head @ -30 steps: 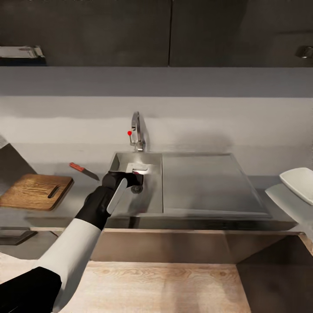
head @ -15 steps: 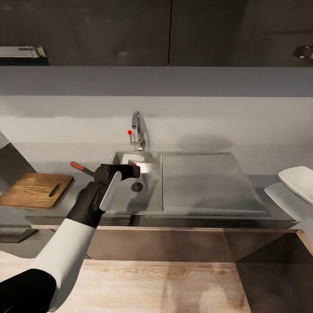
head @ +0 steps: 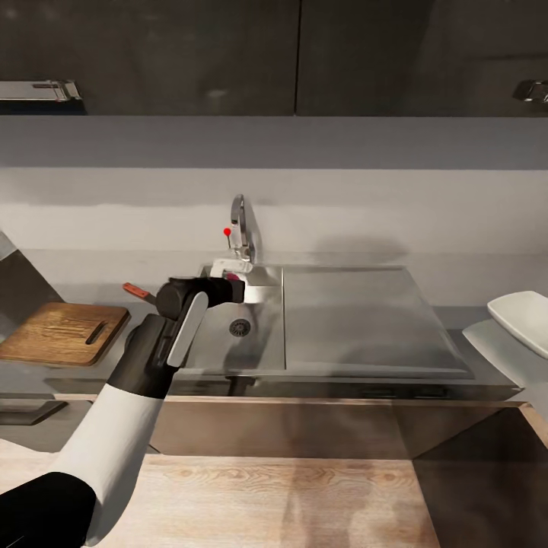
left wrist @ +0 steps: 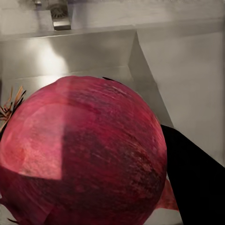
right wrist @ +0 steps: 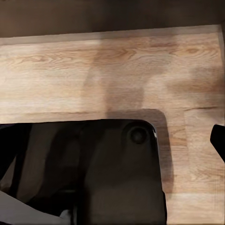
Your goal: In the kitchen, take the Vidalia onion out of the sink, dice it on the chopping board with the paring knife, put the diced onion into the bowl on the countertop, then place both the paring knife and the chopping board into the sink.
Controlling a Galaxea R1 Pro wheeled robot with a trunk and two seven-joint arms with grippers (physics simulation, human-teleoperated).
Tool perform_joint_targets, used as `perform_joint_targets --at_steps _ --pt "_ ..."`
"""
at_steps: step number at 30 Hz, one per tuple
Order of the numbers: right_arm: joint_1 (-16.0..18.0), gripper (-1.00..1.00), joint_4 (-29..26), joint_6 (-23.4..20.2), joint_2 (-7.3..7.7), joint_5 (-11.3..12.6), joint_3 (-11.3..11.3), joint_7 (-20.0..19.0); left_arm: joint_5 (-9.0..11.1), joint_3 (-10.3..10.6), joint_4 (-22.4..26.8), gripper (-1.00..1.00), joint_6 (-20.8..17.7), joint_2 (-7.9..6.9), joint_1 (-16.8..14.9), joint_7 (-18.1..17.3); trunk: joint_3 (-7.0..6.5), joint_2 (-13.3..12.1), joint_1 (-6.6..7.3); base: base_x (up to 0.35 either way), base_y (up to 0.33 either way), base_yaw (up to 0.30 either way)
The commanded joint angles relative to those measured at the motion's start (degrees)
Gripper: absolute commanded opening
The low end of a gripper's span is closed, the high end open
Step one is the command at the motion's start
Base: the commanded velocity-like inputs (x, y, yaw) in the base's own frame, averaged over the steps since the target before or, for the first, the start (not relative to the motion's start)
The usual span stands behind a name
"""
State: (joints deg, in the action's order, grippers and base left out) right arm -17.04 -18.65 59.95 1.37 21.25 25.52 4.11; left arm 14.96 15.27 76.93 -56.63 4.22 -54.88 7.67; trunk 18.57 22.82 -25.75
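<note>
Trouble, if it comes, comes from the grip: we have the round, dark-red papery-skinned Vidalia onion [left wrist: 82,154] pinched between the black fingers [left wrist: 197,183] of the left gripper [head: 230,287], held above the back left corner of the rectangular grey steel sink [head: 266,342], just in front of the angular chrome tap [head: 240,232] with its red knob. That skin is smooth and the bulb is round, so a quick swing towards the board could let it roll out and drop back into the basin. We also judge the tap close enough that any lift straight up risks a knock.

To our left, on the glossy grey table [head: 91,373], the brown wood-grain chopping board [head: 62,332] lies flat. The small paring knife [head: 135,290] with the orange-red handle sits just beyond it, partly hidden behind the wrist. A low sweep across there could shove that knife. The shallow white bowl [head: 524,320] waits well apart at the far right.

Dark cabinets [head: 304,53] hang above a pale grey wall. The right wrist view looks down on pale wood flooring [right wrist: 112,65] and a dark part of our own body; we cannot tell how the right fingers stand.
</note>
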Motion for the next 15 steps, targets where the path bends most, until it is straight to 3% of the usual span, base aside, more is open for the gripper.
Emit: perform_joint_targets --at_steps 1,7,9,11,13,15 --pt "-0.21 1.0 -0.5 0.05 0.12 0.23 0.46 0.46 0.59 0.03 0.1 -1.0 -0.22 0.0 -0.05 0.59 0.09 0.1 -0.04 0.0 0.0 0.0" --pt "-0.51 1.0 -6.88 0.05 0.56 0.28 -1.14 1.13 0.59 0.02 1.11 -1.0 -0.3 0.0 -0.05 0.59 0.09 0.1 -0.04 0.0 0.0 0.0" --pt "-0.52 1.0 -10.42 0.05 0.89 0.24 -3.14 1.71 0.59 0.02 1.6 -1.0 -0.35 0.0 -0.05 0.59 0.09 0.1 -0.04 0.0 0.0 0.0" --pt "-0.53 1.0 -16.98 0.05 1.8 0.04 -7.99 2.46 0.59 0.02 2.29 -1.0 -0.39 -0.01 -0.05 0.59 0.09 0.1 -0.04 0.0 0.0 0.0" --pt "-0.54 1.0 -22.04 -0.11 2.31 -0.3 -10.93 2.68 0.59 0.02 2.7 -1.0 -0.4 -0.01 -0.05 0.59 0.09 0.1 -0.04 0.0 0.0 0.0" --pt "-0.52 1.0 -24.43 -2.09 2.45 -0.62 -11.66 2.71 0.59 0.02 2.89 -1.0 -0.4 -0.01 -0.05 0.59 0.09 0.1 -0.04 0.0 0.0 0.0"
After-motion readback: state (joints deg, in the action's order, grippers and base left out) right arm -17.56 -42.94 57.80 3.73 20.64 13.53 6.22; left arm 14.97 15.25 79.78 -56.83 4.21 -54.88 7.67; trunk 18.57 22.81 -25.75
